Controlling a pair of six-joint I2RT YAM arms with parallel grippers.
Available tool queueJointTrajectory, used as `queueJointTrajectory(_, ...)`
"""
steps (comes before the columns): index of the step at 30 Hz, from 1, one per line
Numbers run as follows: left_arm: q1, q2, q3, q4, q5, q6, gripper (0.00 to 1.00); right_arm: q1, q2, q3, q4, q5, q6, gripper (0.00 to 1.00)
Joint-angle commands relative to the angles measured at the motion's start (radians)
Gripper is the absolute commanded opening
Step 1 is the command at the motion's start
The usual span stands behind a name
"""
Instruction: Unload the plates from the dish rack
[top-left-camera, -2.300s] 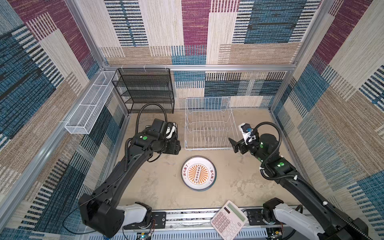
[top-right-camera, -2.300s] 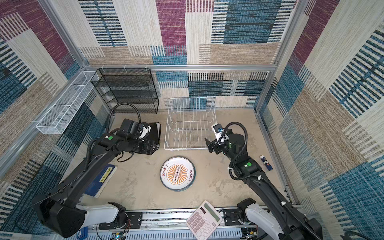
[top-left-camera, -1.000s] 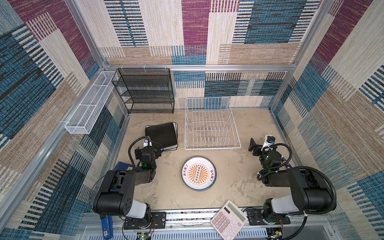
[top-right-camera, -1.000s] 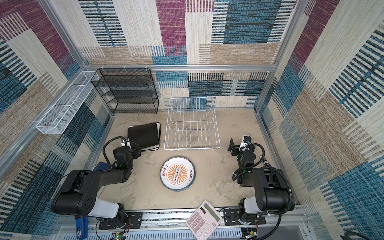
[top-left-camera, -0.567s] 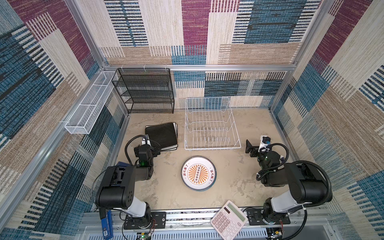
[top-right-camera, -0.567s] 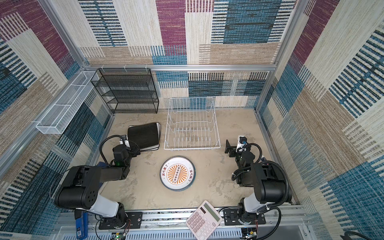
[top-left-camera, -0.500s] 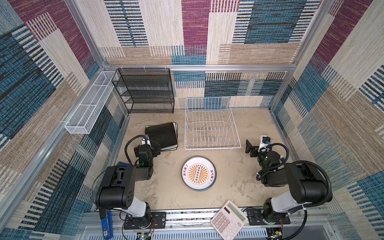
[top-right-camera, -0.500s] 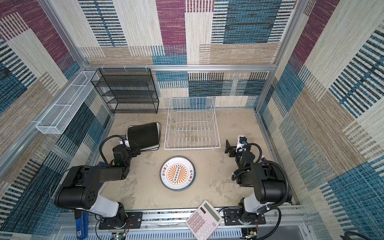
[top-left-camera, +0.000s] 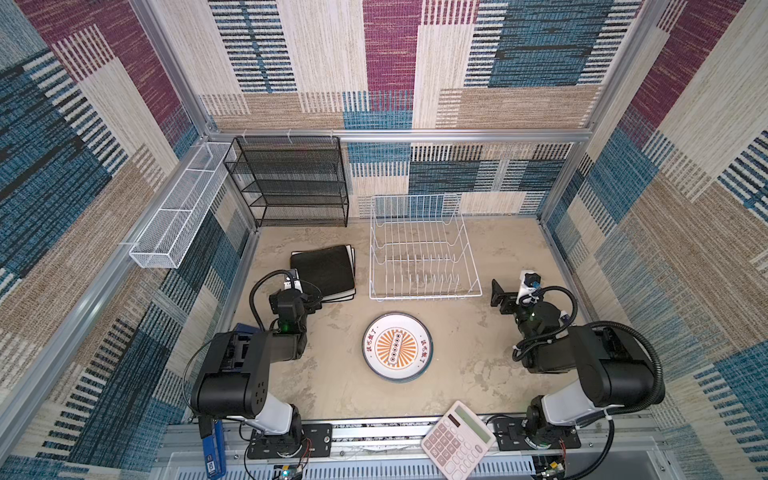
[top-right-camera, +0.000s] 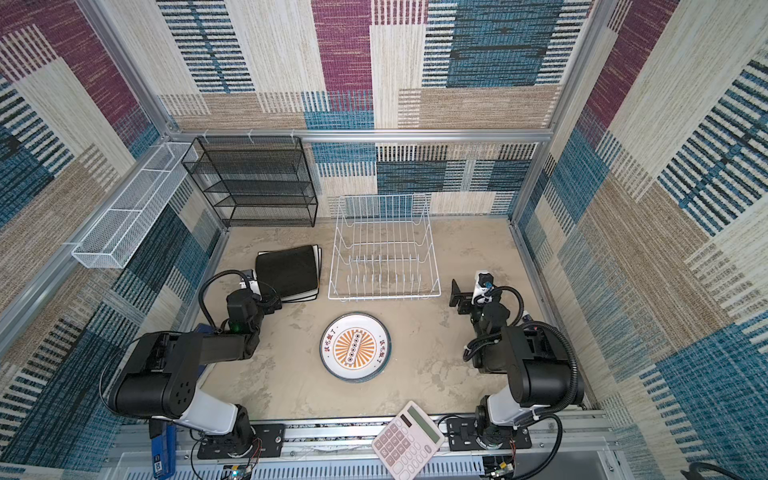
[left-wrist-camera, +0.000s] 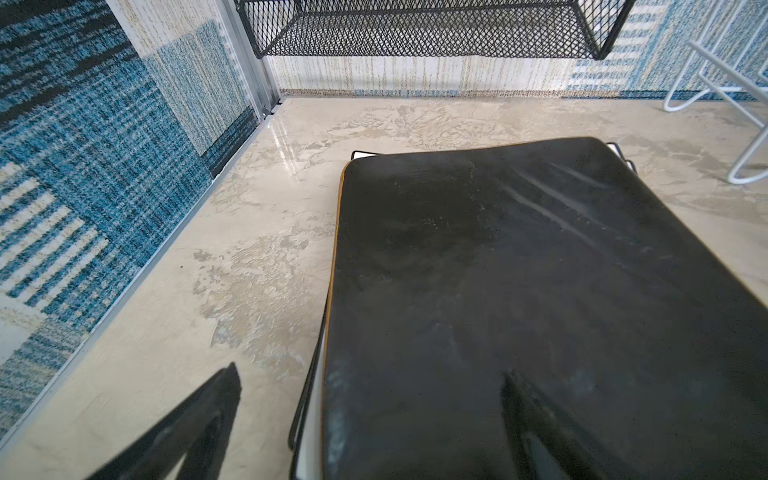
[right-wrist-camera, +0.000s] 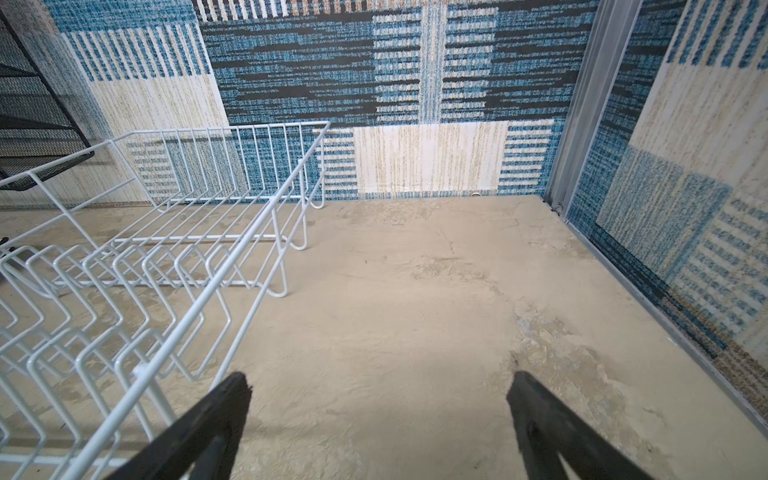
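Plates (top-left-camera: 323, 272) in 2 stacks, 1 rack (top-left-camera: 424, 297)

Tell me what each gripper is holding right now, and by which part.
Nothing is held. The left gripper hangs open near the edge of the black plate, and the right gripper is open over the table beside the dish rack.

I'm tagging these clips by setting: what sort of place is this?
Likely a robot test cell, not a kitchen: carpet-tile walls, aluminium frame, left arm and right arm flanking an empty dish rack.
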Motion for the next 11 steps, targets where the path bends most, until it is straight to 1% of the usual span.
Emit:
queueJointTrajectory(1,0.002,-0.002,0.003,0.015,0.002,-0.013,1.0,0.001,0.0,0.002,0.053,-0.002,-0.001,0.99)
queueJointTrajectory(11,0.002,-0.001,0.005,0.014,0.006,-0.013,1.0,0.002,0.001,0.002,0.053,-0.004,0.001,0.99)
